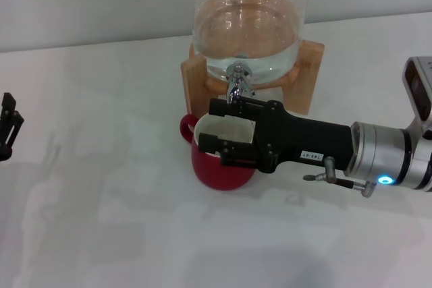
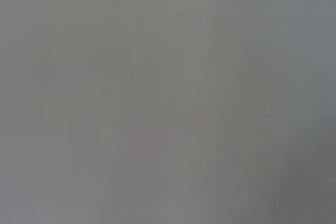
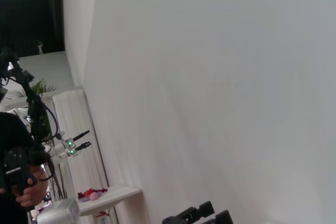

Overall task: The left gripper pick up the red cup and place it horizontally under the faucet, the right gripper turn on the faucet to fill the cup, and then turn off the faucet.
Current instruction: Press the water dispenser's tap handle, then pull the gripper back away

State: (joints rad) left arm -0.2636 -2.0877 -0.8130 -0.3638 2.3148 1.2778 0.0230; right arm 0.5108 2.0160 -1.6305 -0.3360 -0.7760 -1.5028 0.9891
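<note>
The red cup (image 1: 223,166) is sitting upright on the tabletop (image 1: 101,200) beneath the faucet (image 1: 237,82), ready for filling, while the right gripper (image 1: 219,126) is reaching over it with spread jaws toward the lever, and the left gripper (image 1: 8,126), jaw state unclear, is waiting aside.

The right hand (image 1: 217,125) reaches leftward, fingers spread; the left hand (image 1: 8,126) hangs at the edge.

Red cup (image 1: 223,170), off-white inside. Chrome faucet (image 1: 237,84) on clear glass dispenser (image 1: 246,25), light wooden stand (image 1: 309,75). Black right tool (image 1: 219,126), white label, silver wrist, blue light. Black left tool (image 1: 8,126). White tabletop (image 1: 101,200).
</note>
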